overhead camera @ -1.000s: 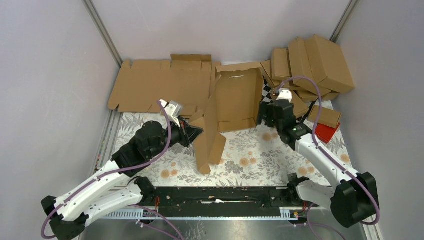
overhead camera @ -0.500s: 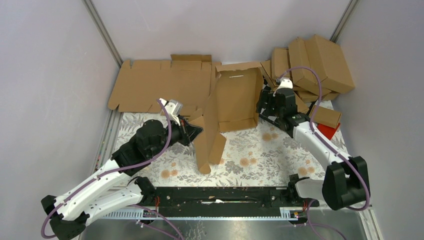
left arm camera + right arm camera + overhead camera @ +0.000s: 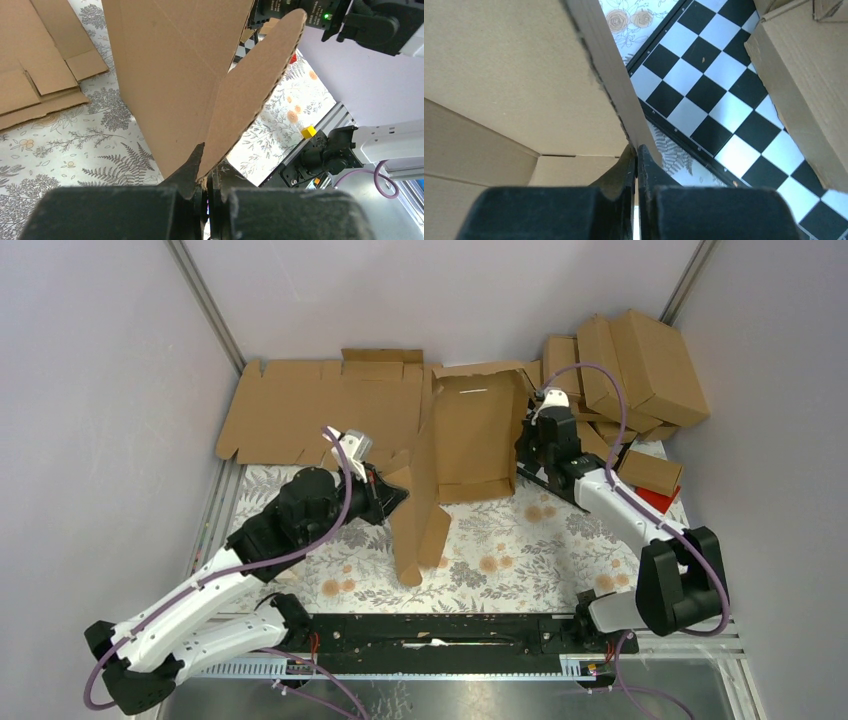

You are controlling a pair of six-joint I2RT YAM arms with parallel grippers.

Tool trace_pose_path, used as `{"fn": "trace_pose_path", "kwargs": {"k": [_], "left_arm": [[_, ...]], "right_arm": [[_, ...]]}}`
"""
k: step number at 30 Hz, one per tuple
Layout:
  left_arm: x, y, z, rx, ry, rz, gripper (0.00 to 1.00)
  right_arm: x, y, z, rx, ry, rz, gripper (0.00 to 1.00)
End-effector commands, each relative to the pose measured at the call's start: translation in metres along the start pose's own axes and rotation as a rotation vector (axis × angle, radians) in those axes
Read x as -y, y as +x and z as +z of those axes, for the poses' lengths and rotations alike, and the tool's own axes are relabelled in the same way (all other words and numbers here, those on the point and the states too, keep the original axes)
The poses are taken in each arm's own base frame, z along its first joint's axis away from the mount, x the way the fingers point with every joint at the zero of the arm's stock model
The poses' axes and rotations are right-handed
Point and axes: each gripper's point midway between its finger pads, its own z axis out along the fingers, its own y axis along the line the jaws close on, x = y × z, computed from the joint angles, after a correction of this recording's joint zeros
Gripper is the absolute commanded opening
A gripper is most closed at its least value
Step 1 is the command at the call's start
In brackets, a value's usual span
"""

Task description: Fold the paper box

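- A plain brown corrugated cardboard paper box (image 3: 470, 440), half folded, sits at the far middle of a floral-patterned worktop (image 3: 500, 555). Its base panel lies flat and its far edge is near the pale back wall (image 3: 450, 300).
- Along the box's left side, a long panel stands on edge and runs toward the near side of the worktop. A rounded flap bends off this panel.
- The left end effector (image 3: 397, 492) is just left of that standing panel. Its fingers are pressed together, pinching the rounded flap's raw corrugated edge.
- The right end effector (image 3: 527, 440) is at the box's right side. Its fingers are pressed together on the top edge of the raised right wall.
- A large flat brown die-cut cardboard sheet (image 3: 310, 410) lies to the left of the box. Its notched right edge stops short of the standing panel.
- A stack of folded brown cardboard cartons (image 3: 645, 365) is piled to the right of the box. Only a narrow gap separates them.
- A black-and-white checkered board (image 3: 719, 95) lies in that gap, just beside the box's right wall.
- A small red block (image 3: 655, 505) lies to the right of the box, on the near side of the stack.
- On the box's near side, a broad stretch of floral worktop shows between the two arms.
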Motion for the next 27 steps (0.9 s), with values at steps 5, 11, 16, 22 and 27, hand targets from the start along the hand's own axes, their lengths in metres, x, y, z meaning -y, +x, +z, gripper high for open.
{"fn": "trace_pose_path", "kwargs": {"k": [5,11,16,22,27], "left_arm": [[-0.02,-0.023,-0.001,-0.125,-0.137,-0.023,0.0],[-0.029,-0.041,0.009,-0.257,-0.078,-0.082,0.0],[-0.068,-0.04,0.026,-0.407,-0.193,-0.133,0.02],[-0.09,-0.041,0.068,-0.484,-0.193,-0.104,0.3],[-0.114,-0.068,0.092,-0.473,-0.315,-0.061,0.74]], "right_arm": [[-0.02,-0.018,-0.061,-0.022,0.147,0.19,0.05],[-0.048,0.031,-0.101,-0.193,0.149,0.488,0.11],[-0.102,0.063,-0.143,-0.298,-0.131,0.78,0.42],[-0.081,0.08,-0.163,-0.25,-0.139,0.797,1.0],[-0.048,0.082,-0.17,-0.202,-0.011,0.595,1.0]]}}
